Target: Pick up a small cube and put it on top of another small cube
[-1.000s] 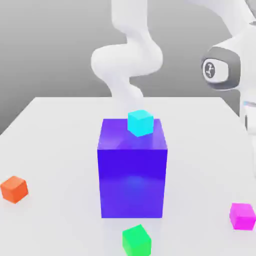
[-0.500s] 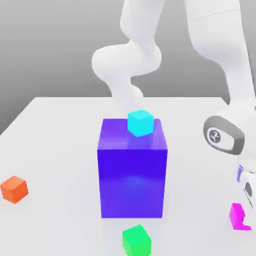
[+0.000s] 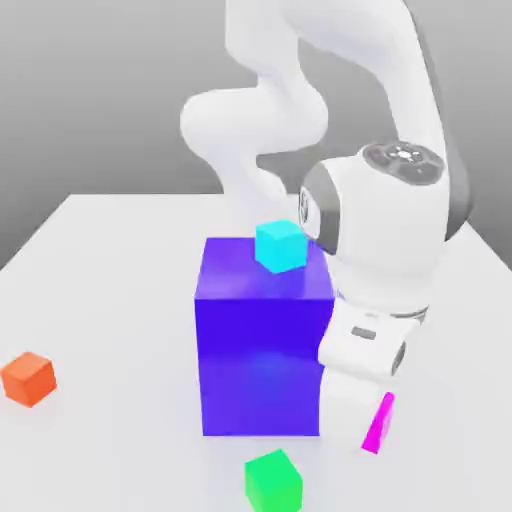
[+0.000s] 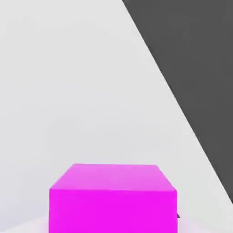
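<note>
The small cube (image 3: 378,424) is plain magenta-pink. In the exterior view only a thin tilted sliver of it shows, just right of the big blue-violet block (image 3: 265,340) and low near the table. The white hand covers the rest. My gripper (image 3: 368,418) is shut on this cube, and the hand leans close to the block's right face. In the hand view the small cube (image 4: 113,198) sits very near the camera, with white table behind it. Whether the cube rests on the table or hangs just above it I cannot tell.
A cyan cube (image 3: 280,245) sits on the big block's top near its back right corner. A green cube (image 3: 273,480) lies in front of the block. An orange cube (image 3: 28,378) lies at the exterior view's far left. The white table (image 3: 110,300) ends against a grey background.
The arm swung down to the magenta cube at the exterior view's right, shut on it and carried it left, next to the big block. The other cubes stayed put.
</note>
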You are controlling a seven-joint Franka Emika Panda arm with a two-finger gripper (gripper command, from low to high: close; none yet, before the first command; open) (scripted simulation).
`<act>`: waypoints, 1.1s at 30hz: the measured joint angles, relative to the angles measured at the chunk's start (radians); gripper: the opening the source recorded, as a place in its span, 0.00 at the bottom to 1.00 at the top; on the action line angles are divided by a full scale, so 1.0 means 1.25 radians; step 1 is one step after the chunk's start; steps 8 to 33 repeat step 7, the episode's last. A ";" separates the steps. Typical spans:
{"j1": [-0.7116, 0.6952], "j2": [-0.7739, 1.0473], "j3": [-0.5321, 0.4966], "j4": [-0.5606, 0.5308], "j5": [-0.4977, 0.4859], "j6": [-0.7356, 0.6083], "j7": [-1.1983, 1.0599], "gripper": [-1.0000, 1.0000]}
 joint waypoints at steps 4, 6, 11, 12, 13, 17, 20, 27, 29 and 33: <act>-0.036 0.091 0.000 0.005 0.044 0.083 -0.029 1.00; -0.036 0.091 0.000 0.005 0.044 0.083 -0.029 1.00; -0.036 0.091 0.000 0.005 0.044 0.083 -0.029 1.00; -0.036 0.091 0.000 0.005 0.044 0.083 -0.029 1.00; -0.036 0.091 0.000 0.005 0.044 0.083 -0.029 1.00; -0.036 0.091 0.000 0.005 0.044 0.083 -0.029 1.00; -0.036 0.091 0.000 0.005 0.044 0.083 -0.029 1.00; -0.036 0.091 0.000 0.005 0.044 0.083 -0.029 1.00; -0.036 0.091 0.000 0.005 0.044 0.083 -0.029 1.00; -0.036 0.091 0.000 0.005 0.044 0.083 -0.029 1.00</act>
